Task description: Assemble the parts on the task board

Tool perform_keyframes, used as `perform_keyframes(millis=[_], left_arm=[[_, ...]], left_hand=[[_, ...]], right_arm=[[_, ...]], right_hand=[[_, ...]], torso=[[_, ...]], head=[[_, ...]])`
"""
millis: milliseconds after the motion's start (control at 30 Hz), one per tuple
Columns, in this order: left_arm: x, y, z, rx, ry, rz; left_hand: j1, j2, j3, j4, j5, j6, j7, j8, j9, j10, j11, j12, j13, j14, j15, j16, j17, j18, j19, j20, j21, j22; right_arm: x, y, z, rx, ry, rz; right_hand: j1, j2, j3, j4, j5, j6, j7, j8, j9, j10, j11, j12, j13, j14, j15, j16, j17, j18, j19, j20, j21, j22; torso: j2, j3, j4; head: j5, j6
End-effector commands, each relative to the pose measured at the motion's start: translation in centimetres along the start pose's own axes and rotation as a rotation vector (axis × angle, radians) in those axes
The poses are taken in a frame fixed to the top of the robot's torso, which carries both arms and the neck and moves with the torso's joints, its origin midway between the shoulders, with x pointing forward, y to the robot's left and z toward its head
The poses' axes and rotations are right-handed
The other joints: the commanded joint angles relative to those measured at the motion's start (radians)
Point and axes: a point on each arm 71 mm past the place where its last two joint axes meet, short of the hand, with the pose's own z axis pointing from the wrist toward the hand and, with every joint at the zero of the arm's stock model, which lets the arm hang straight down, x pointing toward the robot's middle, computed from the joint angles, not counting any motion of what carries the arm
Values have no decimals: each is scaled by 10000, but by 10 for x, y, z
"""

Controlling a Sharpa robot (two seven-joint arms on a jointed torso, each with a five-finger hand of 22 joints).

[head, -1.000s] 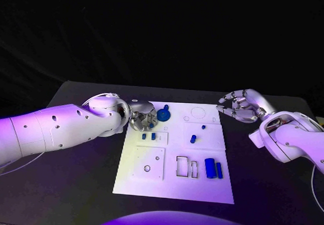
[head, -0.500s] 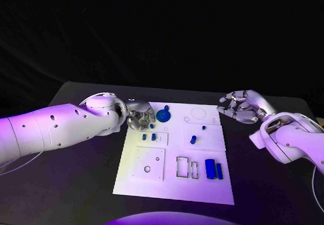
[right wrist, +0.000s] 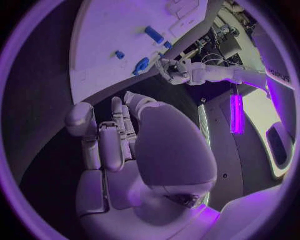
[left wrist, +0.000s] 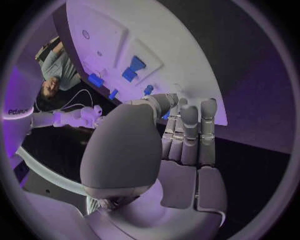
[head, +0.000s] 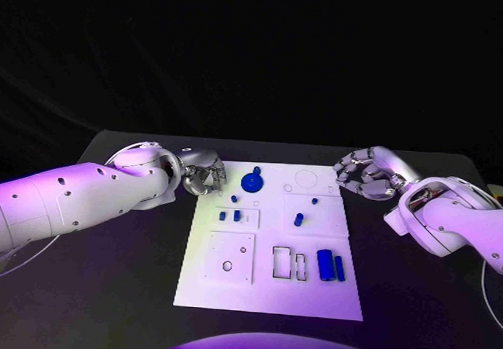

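Observation:
The white task board [head: 267, 288] lies in the middle of the black table. On it, near its far edge, sits a round blue part [head: 253, 180]. Small blue pieces [head: 236, 215] stand around the board's middle, and two blue cylinders [head: 331, 265] lie near its right side. My left hand [head: 203, 175] hovers over the board's far left corner, fingers curled together with nothing in them; the left wrist view shows the same hand [left wrist: 169, 150] at the board's edge. My right hand [head: 363, 172] hangs past the far right corner, also curled and holding nothing [right wrist: 137, 145].
Bare black table [head: 102, 284] surrounds the board on all sides. Rectangular cut-outs [head: 283, 260] and a recessed square panel [head: 232, 255] mark the board's near half. A circle outline [head: 306, 177] lies at its far right.
My left hand has drawn back to the left, away from the round blue part, which stays on the board. The right hand has hardly moved.

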Motion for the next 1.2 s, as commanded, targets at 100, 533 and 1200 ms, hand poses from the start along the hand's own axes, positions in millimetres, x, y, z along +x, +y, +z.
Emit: perform_keyframes(millis=[100, 533, 1200], left_arm=[[-18, 7, -8, 278, -2019, -4279], [-26, -3, -29, 1649, -2988, -11649], [-27, -13, -38, 2206, -3121, -12554]], left_hand=[[-38, 109, 43, -134, -74, 354, 33, 199, 61, 350, -18, 395, 159, -94, -27, -392, -464, 143, -389, -16, -302, -369], [-1148, 333, -1169, 329, -61, 561, -149, 508, 308, 267, -128, 927, 378, -999, -17, -2003, -1671, 154, -668, 99, -2181, -1694], [-1151, 420, -1365, 339, -66, 759, -210, 530, 414, 576, -175, 481, 159, -1149, -34, -2548, -1890, 142, -537, 85, -2869, -2185]], right_arm=[[14, 8, 2, -658, 1346, -1918], [37, 25, 12, -963, 2516, -5356], [56, 48, 30, -1336, 2462, -6535]], right_hand=[[-298, -232, 523, -332, -160, 153, 56, -170, -76, 248, 73, -935, -807, 212, 92, 52, 123, -22, 135, 55, 205, 177], [-852, -521, 562, -556, -354, 324, 14, -373, -147, 126, 145, -1667, -1494, 310, 173, 194, 326, -72, 307, 82, 467, 392], [-906, -243, 772, -915, -434, 818, -38, -392, -158, 330, 127, -1891, -1930, 345, 165, 266, 415, -139, 515, 66, 786, 640]], torso=[[4, 5, 5], [24, -21, 12], [21, -26, 22]], head=[[-255, 133], [-571, 246], [-557, 170]])
